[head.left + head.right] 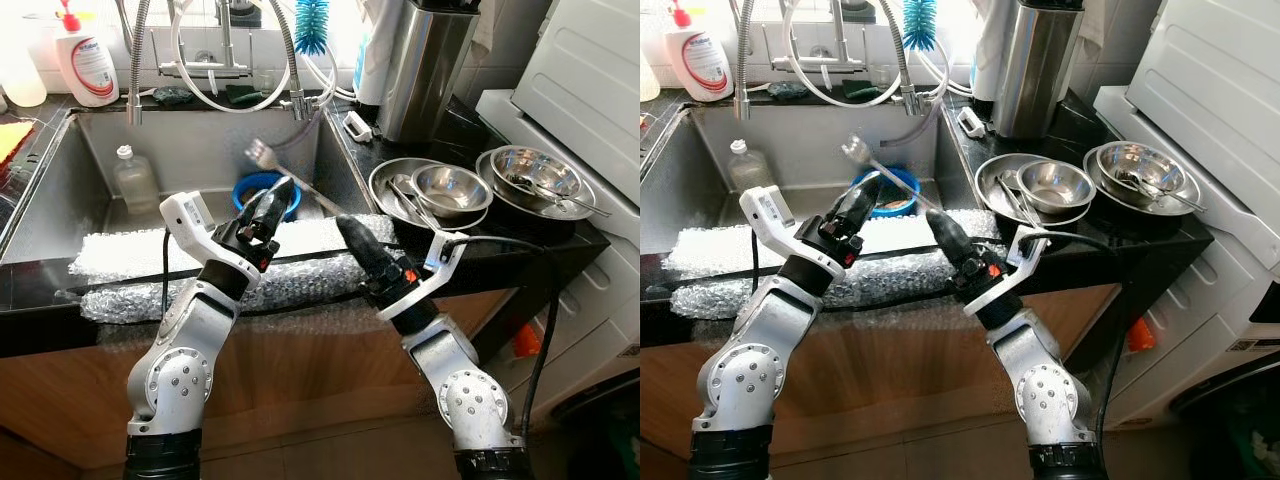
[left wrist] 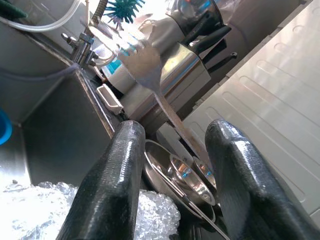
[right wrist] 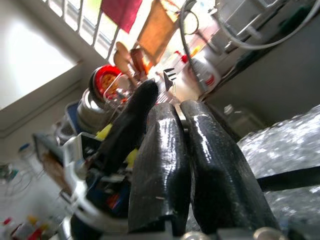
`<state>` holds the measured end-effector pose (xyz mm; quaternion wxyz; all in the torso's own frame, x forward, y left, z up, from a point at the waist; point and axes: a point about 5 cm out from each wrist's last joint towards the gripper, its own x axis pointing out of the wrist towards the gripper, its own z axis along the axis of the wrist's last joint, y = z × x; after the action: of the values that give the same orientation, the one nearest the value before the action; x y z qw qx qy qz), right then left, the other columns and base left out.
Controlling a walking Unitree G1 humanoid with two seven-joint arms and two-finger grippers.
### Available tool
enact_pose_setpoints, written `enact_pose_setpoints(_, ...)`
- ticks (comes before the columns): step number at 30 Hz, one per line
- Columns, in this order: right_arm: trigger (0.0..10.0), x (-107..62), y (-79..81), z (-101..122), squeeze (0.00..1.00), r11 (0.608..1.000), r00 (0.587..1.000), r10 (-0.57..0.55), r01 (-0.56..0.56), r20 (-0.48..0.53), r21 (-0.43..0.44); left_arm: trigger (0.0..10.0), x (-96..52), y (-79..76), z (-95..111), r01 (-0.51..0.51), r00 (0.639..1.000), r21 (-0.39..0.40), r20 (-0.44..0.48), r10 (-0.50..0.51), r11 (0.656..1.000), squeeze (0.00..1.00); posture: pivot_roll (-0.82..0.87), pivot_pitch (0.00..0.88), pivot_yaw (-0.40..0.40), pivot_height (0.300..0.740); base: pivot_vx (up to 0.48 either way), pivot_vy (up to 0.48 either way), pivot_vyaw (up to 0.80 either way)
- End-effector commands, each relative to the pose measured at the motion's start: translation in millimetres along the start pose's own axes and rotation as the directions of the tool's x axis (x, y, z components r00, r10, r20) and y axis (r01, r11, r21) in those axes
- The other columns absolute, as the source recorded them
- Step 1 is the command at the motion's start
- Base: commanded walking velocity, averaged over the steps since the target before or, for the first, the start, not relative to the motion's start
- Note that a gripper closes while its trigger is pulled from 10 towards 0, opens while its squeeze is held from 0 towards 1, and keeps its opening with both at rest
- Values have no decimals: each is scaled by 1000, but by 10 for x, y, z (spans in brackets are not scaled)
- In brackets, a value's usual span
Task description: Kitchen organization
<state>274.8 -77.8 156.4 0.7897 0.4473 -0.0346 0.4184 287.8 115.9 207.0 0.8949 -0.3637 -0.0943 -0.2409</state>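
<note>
Right gripper [image 1: 343, 226]: raised over the front edge of the counter, its two black fingers pressed together on the handle end of a metal fork [image 1: 290, 176]; the right wrist view shows the thin handle pinched between the two pads.
Fork: held in the air above the sink, slanting up and away from the right gripper toward the faucet, tines at the far upper end near the faucet hoses; it touches nothing but the right gripper's fingers.
Left gripper [image 1: 277, 201]: lifted beside the fork, fingers spread apart; in the left wrist view the fork's shaft runs through the gap between the two fingers [image 2: 112, 185] without clear contact.
Sink [image 1: 60, 170]: steel basin behind both arms, holding a clear plastic bottle [image 1: 133, 178] standing toward its left and a blue bowl [image 1: 250, 187] partly hidden behind the left gripper.
Bubble wrap [image 1: 130, 262]: spread along the sink's front edge and hanging over the counter lip, below both grippers.
Faucet [image 1: 225, 50]: at the back of the sink with coiled spring hoses, a teal bottle brush [image 1: 311, 25] upright just beside it.
Soap bottle [image 1: 86, 58]: white with a red pump, on the ledge at back left.
Steel bowls [image 1: 450, 188]: nested on the black counter to the right of the sink, utensils lying in them; a second stack [image 1: 535, 176] sits further right.
Steel canister [image 1: 426, 65]: tall, upright behind the bowls.
White appliance [image 1: 590, 70]: at the far right, beside the counter.
</note>
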Motion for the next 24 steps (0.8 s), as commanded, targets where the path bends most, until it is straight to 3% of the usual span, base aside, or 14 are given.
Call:
enact_pose_setpoints(1, 10000, 4, 66, -26, 0, 999, 999, 33, -33, -5, 4, 10000, 6, -60, 0, 23, 1000, -4, -3, -23, 1000, 0, 34, 0, -82, 740, 0, 0, 0)
enact_pose_setpoints(18, 10000, -38, 108, -97, 0, 997, 996, 72, -72, -62, -5, 10000, 31, -18, 53, -23, 998, -27, 59, 24, 999, 0, 30, 0, -89, 740, 0, 0, 0)
enact_pose_setpoints(19, 10000, -39, 109, -98, 0, 997, 995, 73, -73, -62, -4, 8863, 33, -17, 57, -24, 998, -29, 62, 26, 999, 0, 29, 0, -88, 740, 0, 0, 0)
enact_pose_setpoints(20, 10000, -44, 111, -104, 0, 997, 995, 75, -75, -65, -3, 3137, 34, -15, 61, -27, 997, -32, 67, 29, 999, 0, 29, 0, -89, 740, 0, 0, 0)
enact_pose_setpoints(21, 10000, -46, 111, -106, 0, 997, 995, 75, -76, -66, -3, 3137, 35, -14, 62, -28, 997, -33, 68, 30, 999, 0, 29, 0, -89, 740, 0, 0, 0)
enact_pose_setpoints(22, 10000, -47, 113, -108, 0, 997, 995, 76, -77, -67, -3, 157, 35, -16, 63, -28, 997, -34, 70, 30, 999, 0, 30, 0, -90, 740, 0, 0, 0)
enact_pose_setpoints(24, 10000, -48, 118, -113, 0, 997, 994, 79, -80, -70, -3, 0, 36, -19, 64, -26, 997, -37, 72, 29, 999, 0, 30, 0, -89, 740, 0, 0, 0)
